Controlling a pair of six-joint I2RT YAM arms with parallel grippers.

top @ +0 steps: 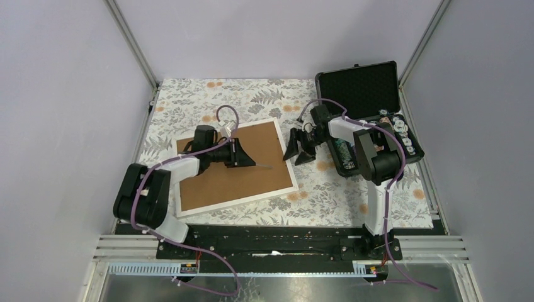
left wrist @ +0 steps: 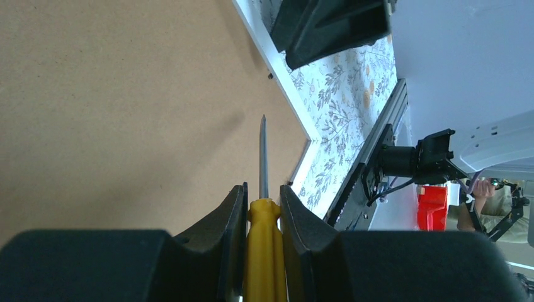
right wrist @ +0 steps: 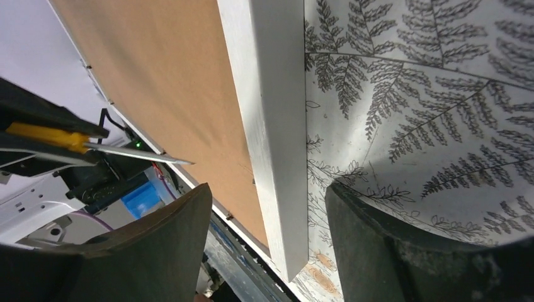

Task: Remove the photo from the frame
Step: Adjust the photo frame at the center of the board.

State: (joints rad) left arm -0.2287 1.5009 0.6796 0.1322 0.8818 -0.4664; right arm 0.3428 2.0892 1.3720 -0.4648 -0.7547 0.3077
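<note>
The frame (top: 252, 179) lies face down on the flowered cloth, its brown back (left wrist: 126, 94) up and its white border (right wrist: 271, 126) around it. The photo is hidden beneath that back. My left gripper (top: 242, 154) is shut on the yellow handle of a screwdriver (left wrist: 263, 239), whose metal shaft (top: 263, 166) points over the brown back toward the frame's right side. My right gripper (right wrist: 267, 195) is open and straddles the frame's right border about midway along it, with gaps on both sides.
A black foam-lined case (top: 362, 88) stands open at the back right, with small items in its tray beside the right arm. Flowered cloth (top: 327, 189) covers the table. Grey walls close in the left, back and right sides.
</note>
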